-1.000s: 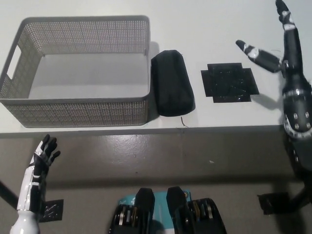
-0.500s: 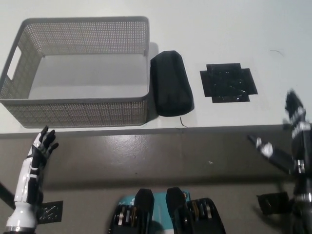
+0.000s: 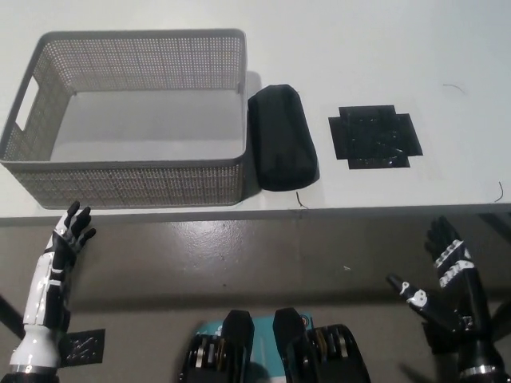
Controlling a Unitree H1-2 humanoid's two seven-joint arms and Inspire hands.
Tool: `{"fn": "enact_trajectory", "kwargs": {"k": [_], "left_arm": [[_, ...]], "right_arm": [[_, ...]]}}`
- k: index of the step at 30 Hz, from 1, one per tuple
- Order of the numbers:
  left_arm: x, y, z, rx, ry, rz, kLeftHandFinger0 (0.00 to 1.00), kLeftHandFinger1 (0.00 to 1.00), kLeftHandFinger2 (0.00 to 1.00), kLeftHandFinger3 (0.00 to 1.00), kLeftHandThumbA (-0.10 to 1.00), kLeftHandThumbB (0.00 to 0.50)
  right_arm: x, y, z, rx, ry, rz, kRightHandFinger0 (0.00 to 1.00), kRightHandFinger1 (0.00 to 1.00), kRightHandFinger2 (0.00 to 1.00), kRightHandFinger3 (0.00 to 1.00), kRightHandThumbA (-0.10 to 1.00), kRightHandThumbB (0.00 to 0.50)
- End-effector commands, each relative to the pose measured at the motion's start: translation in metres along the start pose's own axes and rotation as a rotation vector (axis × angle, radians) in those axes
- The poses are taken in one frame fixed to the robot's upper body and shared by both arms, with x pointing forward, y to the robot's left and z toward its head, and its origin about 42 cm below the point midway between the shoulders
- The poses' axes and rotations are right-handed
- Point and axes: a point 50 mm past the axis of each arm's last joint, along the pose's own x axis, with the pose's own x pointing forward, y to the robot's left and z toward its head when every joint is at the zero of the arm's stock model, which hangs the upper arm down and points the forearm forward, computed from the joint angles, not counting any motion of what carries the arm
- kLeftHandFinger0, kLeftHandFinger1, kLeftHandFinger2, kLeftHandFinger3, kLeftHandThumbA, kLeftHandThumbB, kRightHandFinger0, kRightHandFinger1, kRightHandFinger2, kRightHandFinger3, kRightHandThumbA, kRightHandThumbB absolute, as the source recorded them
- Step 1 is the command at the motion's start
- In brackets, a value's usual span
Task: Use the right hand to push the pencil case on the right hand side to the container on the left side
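Twice looked for a gap between the pencil case point(image 3: 281, 148) and the basket point(image 3: 144, 37); could not tell touching from just beside. Found the case black and oblong, lying on the white table point(image 3: 359, 48) with its long side along the right wall of the basket, near the front edge. Noted a flat black mat point(image 3: 375, 138) to the right of the case, apart from it.

Saw the right hand point(image 3: 447, 275) low at the near right, off the table and well apart from the case, spread wide and holding nothing. Saw the left hand point(image 3: 70, 231) resting at the near left, below the table edge, also spread and empty.

Judged little or no travel left for the case. Reckoned the step in hand to be drawing the right hand back and down, away from the case. Thought best, in any further push, to meet the right long side of the case flat and at mid-length, so as not to spin the case; to push straight left and slowly; to stop on firm contact with the wall, lest the light basket slide away
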Motion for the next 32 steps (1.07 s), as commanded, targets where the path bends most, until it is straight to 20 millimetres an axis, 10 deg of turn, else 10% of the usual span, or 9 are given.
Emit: {"fn": "enact_trajectory", "kwargs": {"k": [1,32], "left_arm": [[0.007,0.005,0.007,0.017,-0.062,-0.004,1.0,1.0,1.0,1.0,1.0,0.023],[-0.003,-0.001,0.011,0.035,-0.066,-0.027,1.0,1.0,1.0,1.0,1.0,0.016]], "right_arm": [[0.012,-0.001,0.012,0.037,-0.106,0.044,1.0,1.0,1.0,1.0,1.0,0.225],[0.007,-0.008,0.014,0.065,-0.125,0.032,1.0,1.0,1.0,1.0,1.0,0.206]]}}
